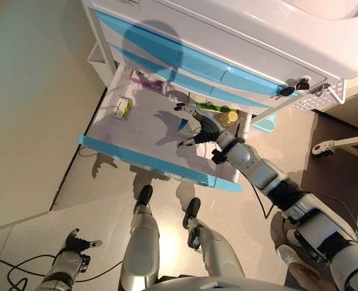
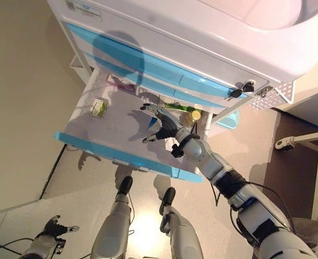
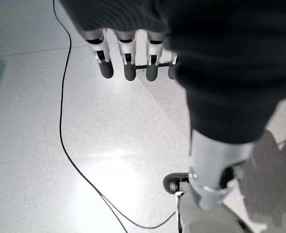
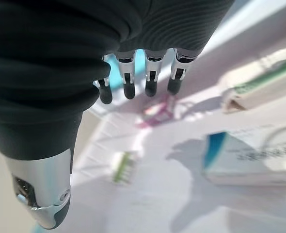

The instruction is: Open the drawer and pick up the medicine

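Note:
The cabinet's bottom drawer [image 1: 155,159] stands pulled out, with a blue front edge. Inside lie a white and blue medicine box [image 1: 184,125], a small green and white box [image 1: 123,108], a pink box [image 1: 145,80], a yellow-capped bottle [image 1: 229,116] and a long green and white box [image 1: 208,107]. My right hand [image 1: 204,128] hovers inside the drawer, right beside and above the white and blue box [image 4: 245,153]. Its fingers [image 4: 128,87] are straight and spread and hold nothing. My left hand [image 1: 77,244] hangs low over the floor, open and empty [image 3: 128,68].
The white cabinet [image 1: 227,42] has shut blue-fronted drawers above the open one and a key [image 1: 288,90] in a lock. A white wire basket [image 1: 318,97] hangs on its right side. A wheeled frame [image 1: 343,145] stands on the right. A wall runs along the left.

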{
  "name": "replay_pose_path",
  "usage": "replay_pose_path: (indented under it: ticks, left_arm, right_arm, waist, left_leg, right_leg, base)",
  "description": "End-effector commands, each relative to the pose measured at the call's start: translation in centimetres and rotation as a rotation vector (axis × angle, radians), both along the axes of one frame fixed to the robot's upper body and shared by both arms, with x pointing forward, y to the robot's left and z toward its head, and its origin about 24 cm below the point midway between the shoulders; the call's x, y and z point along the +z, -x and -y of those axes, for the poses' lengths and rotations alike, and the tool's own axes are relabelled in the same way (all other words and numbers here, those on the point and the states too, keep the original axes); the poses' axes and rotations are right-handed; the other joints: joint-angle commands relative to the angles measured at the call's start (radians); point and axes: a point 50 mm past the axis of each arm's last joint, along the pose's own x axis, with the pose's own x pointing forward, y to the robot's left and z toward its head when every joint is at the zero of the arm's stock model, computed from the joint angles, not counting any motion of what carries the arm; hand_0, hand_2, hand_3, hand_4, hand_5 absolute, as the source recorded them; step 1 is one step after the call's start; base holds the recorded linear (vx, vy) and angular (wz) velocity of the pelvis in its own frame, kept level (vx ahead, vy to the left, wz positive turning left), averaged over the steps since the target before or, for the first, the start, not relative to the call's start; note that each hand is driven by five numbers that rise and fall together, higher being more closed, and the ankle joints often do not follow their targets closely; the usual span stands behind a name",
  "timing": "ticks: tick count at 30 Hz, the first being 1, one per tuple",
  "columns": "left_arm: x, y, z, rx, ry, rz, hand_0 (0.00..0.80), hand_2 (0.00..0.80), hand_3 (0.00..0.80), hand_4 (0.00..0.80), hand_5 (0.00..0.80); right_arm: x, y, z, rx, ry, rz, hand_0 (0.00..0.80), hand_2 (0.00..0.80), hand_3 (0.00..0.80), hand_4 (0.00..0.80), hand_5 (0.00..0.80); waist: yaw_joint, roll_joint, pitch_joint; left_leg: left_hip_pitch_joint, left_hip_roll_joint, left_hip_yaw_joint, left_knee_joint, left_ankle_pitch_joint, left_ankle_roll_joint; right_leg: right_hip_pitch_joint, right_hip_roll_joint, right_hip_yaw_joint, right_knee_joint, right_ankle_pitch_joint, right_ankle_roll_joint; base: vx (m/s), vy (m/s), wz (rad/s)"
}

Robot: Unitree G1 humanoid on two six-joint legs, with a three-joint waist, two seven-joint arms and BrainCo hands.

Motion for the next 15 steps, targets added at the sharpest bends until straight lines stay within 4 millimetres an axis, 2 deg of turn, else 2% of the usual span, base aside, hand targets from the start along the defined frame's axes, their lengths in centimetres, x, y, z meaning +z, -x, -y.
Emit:
replay_pose_path:
  ticks: [1,10,15]
  left_arm:
    - [-0.1,0.5,-0.3,0.015,-0.030,-0.018,0.000,0.000,0.000,0.000,0.000]
    - [-0.2,-0.6,0.8,-0.021,-0.026,0.000,0.000,0.000,0.000,0.000,0.000]
    - [-0.2,-1.1,1.2,-0.036,-0.023,0.005,0.000,0.000,0.000,0.000,0.000]
  right_arm:
    - [1.7,-0.5,-0.5,-0.027,-0.016,0.100,0.000,0.000,0.000,0.000,0.000]
    - [2.0,-3.8,0.6,-0.204,0.127,0.123,0.000,0.000,0.000,0.000,0.000]
    - [2.2,-4.8,1.3,-0.269,0.185,0.132,0.000,0.000,0.000,0.000,0.000]
  waist:
    - [0.013,0.007,-0.015]
    - [0.031,0.030,0.000]
    - [0.034,0.039,0.002]
  left_leg:
    - [-0.034,-0.077,-0.019,0.011,0.004,0.080]
    - [-0.048,-0.085,-0.029,0.017,0.005,0.079]
    - [-0.053,-0.089,-0.034,0.010,0.012,0.079]
  right_leg:
    - [-0.024,-0.035,-0.005,0.096,-0.040,0.058]
    - [-0.029,-0.036,-0.015,0.099,-0.045,0.058]
    - [-0.032,-0.038,-0.017,0.094,-0.040,0.058]
  base:
    - [0.018,-0.001,0.10]
    - [0.009,0.001,0.05]
    - [0.002,0.003,0.02]
